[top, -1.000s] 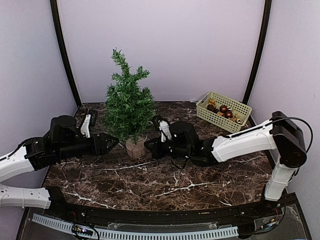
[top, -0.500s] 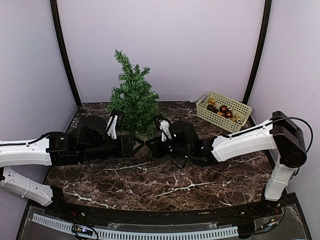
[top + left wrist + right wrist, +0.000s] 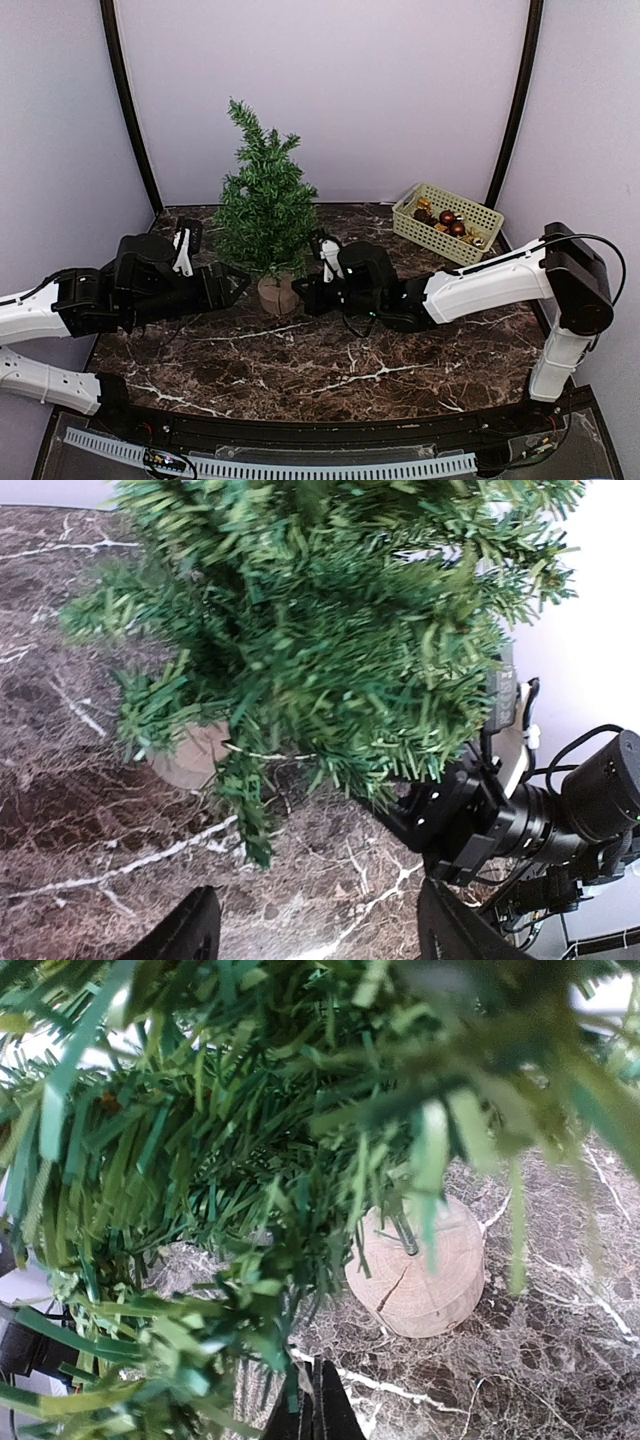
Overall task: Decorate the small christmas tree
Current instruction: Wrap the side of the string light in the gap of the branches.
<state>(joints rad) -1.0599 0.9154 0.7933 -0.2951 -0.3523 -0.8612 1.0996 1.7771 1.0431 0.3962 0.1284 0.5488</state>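
Low beside the tree [image 3: 264, 215], left arm [image 3: 140, 287] outstretched.

We see the small christmas tree [image 3: 265, 215] at upper centre bristling with stiff, matt plastic needles, its round base [image 3: 415, 1270] of pale raw wood, rough and cracked. The table [image 3: 330, 375] looks like polished dark marble veined with white. At right, the basket [image 3: 480, 212] is pale perforated plastic holding glossy baubles [image 3: 447, 217].
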